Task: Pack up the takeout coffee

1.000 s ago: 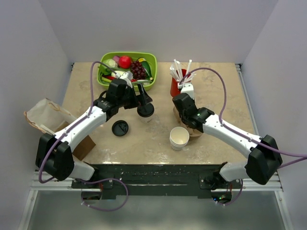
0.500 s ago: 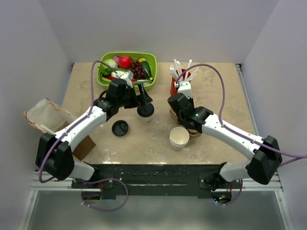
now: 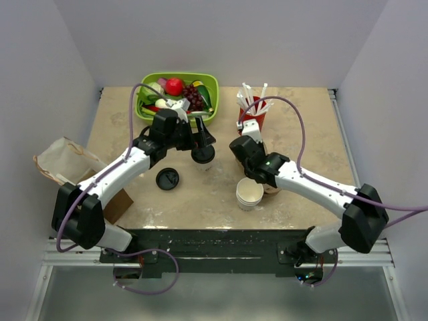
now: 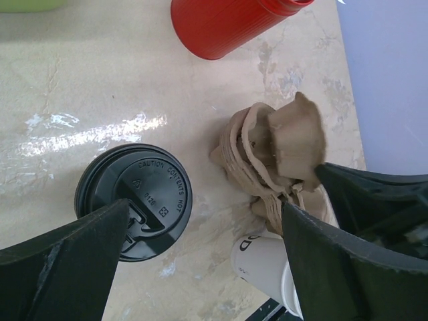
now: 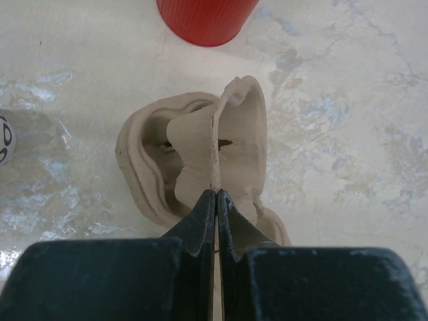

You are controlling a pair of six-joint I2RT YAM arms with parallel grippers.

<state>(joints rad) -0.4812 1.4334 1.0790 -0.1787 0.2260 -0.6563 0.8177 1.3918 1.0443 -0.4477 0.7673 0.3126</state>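
Observation:
The takeout coffee point(image 3: 202, 155), a white cup with a black lid point(image 4: 134, 200), stands upright in the middle of the table. My left gripper point(image 4: 206, 207) hangs open over it, with the lid beside and partly under the left-hand finger point(image 4: 60, 267). Nothing is held between its jaws. A brown moulded-pulp cup carrier point(image 5: 194, 154) lies just right of the coffee point(image 4: 274, 154). My right gripper point(image 5: 215, 194) is shut on a thin upright wall of this carrier. The right arm covers most of the carrier in the top view.
A stack of lidless white cups point(image 3: 249, 192) stands near the front. A loose black lid point(image 3: 167, 178) lies left of it. A red cup with straws point(image 3: 251, 114) and a green basket of food point(image 3: 150, 80) stand at the back. A brown paper bag point(image 3: 63, 164) sits at the left edge.
The right wrist has moved left and a little toward the coffee, still gripping the carrier. The left arm and the coffee have stayed where they were.

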